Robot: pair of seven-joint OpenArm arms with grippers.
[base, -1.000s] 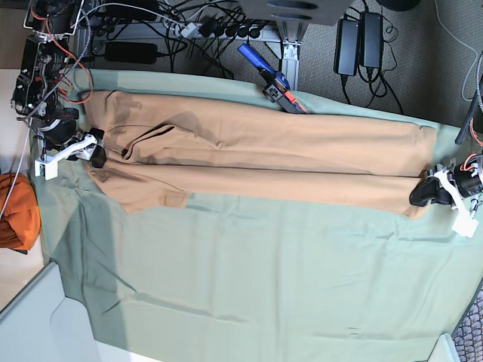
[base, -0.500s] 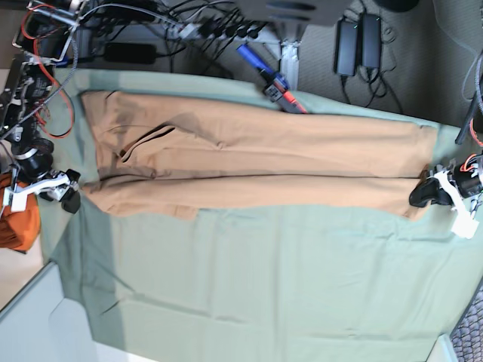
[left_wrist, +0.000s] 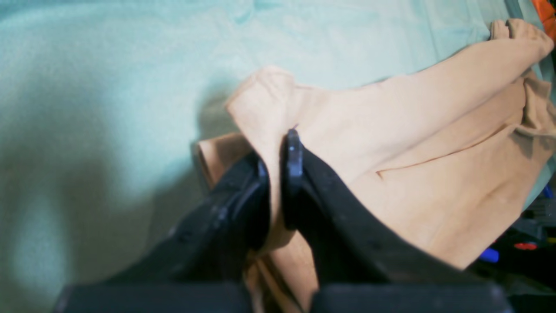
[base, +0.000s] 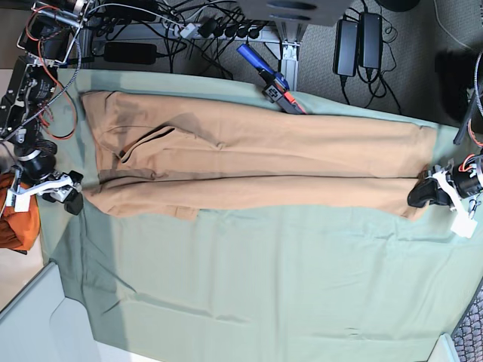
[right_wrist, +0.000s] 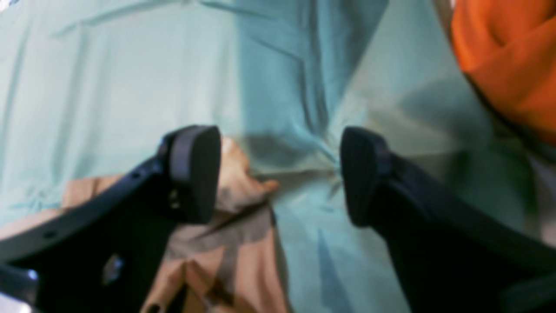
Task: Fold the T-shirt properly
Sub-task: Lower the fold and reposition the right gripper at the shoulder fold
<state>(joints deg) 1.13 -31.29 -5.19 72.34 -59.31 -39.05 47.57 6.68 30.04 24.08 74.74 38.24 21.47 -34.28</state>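
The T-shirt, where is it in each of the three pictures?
Base view: the T-shirt stretches across the upper middle, from left to right.
Left wrist view: it fills the right side, with its corner pinched in the left gripper.
Right wrist view: only a corner shows at the lower left, by the open right gripper.
Shared landmark: the green sheet under it.

Base view: even bright daylight, sharp focus; darker shadow band across green sheet (base: 264,286) near worktop's left edge. Wrist views: soft, blurred throughout; gripper fingers (left_wrist: 295,156) out of focus, sheet washed pale cyan, wide-angle stretch at edges. Orange cloth bundle (right_wrist: 508,56) oversaturated, blurred.
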